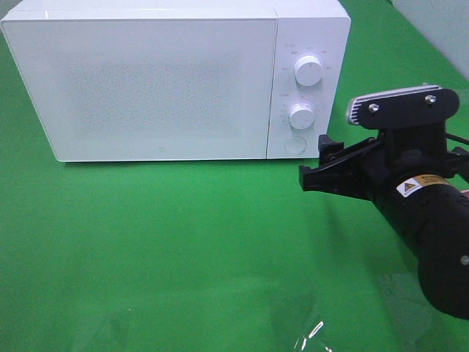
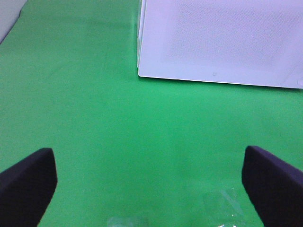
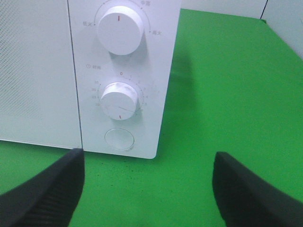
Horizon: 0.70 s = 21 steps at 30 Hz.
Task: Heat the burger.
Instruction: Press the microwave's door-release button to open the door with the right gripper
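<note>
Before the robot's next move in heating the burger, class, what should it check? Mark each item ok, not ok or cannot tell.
1. Microwave door shut: ok.
2. Burger inside: cannot tell; it is not in view.
3. Right claw open and empty, facing the knobs: ok.
4. Lower knob unobstructed: ok.
5. Left claw open and empty over the green cloth: ok.

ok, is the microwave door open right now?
No, the microwave door is shut, lying flush with the control panel beside it in the exterior high view.
</note>
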Tool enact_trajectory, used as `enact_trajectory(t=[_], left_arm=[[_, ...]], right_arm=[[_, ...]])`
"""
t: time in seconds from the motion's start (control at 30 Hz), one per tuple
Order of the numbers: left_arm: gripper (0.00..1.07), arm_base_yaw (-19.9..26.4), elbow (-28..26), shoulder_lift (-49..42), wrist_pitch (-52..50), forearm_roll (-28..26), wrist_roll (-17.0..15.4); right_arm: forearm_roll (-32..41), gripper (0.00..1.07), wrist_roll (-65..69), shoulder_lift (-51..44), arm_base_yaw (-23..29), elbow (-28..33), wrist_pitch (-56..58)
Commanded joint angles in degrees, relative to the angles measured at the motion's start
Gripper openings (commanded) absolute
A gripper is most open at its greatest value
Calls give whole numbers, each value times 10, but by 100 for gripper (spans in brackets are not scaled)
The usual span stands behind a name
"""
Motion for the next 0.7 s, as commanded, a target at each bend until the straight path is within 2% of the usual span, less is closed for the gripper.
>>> enact_trajectory(t=[0.03, 0.1, 0.3, 0.47, 0.5, 0.53, 0.57, 0.6, 0.63, 0.7], left_arm=[[99, 1, 0, -12, -1, 0, -1], [99, 1, 0, -12, -1, 0, -1], [99, 1, 0, -12, -1, 0, -1], [99, 1, 0, -12, -1, 0, -1], [99, 1, 0, -11, -1, 0, -1], [99, 1, 0, -11, -1, 0, -1], [99, 1, 0, -9, -1, 0, -1], [99, 1, 0, -9, -1, 0, -1], [99, 1, 0, -8, -1, 0, -1], [99, 1, 0, -8, -1, 0, -1]], right_arm=[[-2, 73, 6, 18, 2, -18, -6], [-2, 73, 11, 46, 2, -42, -6], [-2, 73, 41, 70, 2, -60, -3], [-2, 70, 145, 81, 2, -60, 10], [-2, 67, 202, 81, 2, -60, 22], [-2, 67, 202, 81, 2, -60, 22], [-2, 63, 274, 81, 2, -60, 30], [-2, 63, 274, 81, 2, -60, 30], [-2, 57, 347, 81, 2, -60, 34], [-2, 54, 383, 81, 2, -60, 36]])
